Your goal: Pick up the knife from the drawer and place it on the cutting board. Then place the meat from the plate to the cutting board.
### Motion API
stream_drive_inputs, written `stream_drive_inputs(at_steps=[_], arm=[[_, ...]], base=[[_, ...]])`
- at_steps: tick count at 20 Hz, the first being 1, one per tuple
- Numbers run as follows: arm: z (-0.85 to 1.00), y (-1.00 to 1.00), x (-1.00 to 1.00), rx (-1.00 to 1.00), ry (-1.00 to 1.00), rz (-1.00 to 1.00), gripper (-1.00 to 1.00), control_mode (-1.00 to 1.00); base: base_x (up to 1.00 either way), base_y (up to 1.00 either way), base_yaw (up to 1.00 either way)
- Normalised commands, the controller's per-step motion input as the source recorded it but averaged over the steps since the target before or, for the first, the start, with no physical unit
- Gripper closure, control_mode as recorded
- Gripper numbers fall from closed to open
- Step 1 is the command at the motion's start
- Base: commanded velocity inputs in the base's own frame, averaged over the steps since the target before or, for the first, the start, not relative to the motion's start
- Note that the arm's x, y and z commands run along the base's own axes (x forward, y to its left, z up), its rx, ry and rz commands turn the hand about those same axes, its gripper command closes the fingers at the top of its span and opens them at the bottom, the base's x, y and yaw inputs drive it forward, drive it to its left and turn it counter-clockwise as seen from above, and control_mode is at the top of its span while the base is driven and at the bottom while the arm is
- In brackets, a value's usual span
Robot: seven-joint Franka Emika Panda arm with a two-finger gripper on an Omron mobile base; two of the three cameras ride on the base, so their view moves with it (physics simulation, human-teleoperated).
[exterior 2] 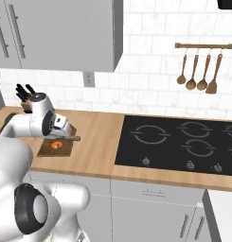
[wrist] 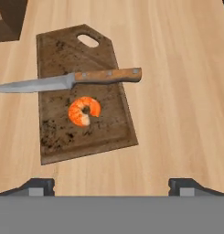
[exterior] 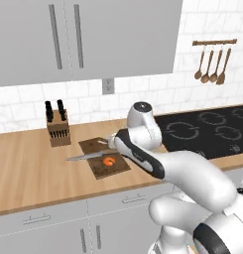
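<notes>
The dark-brown cutting board [wrist: 58,50] lies on the wooden counter. Across it rests the knife [wrist: 72,81], its brown handle to the right and its silver blade running off the board's left edge. Just below the knife on the board sits the meat [wrist: 84,111], a small curled orange piece. My gripper [wrist: 111,186] hovers open above the board's near edge, with nothing between its fingertips [wrist: 38,186]. From the left base the board [exterior: 91,145], knife [exterior: 86,157] and meat [exterior: 109,161] show beside my hand. The drawer fronts [exterior: 133,198] under the counter are shut. The plate is out of view.
A light wooden knife block [exterior: 57,126] stands behind the board to the left. A black cooktop [exterior: 207,129] takes up the counter's right side. Wooden utensils [exterior: 212,62] hang on the tiled wall, and grey upper cabinets [exterior: 68,34] hang above.
</notes>
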Motion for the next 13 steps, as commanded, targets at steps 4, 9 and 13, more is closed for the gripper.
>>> stream_drive_inputs(at_steps=[4, 9, 13], arm=[[0.65, -0.35, -0.79, 0.0, -0.17, 0.0, -1.0, -1.0], [0.11, -0.33, -0.94, 0.0, -0.24, 0.0, -1.0, -1.0], [0.92, -0.43, -0.38, 0.0, -0.14, 0.0, -1.0, -1.0]], base=[[0.0, 0.0, 0.0], [0.0, 0.0, 0.0], [0.0, 0.0, 0.0]])
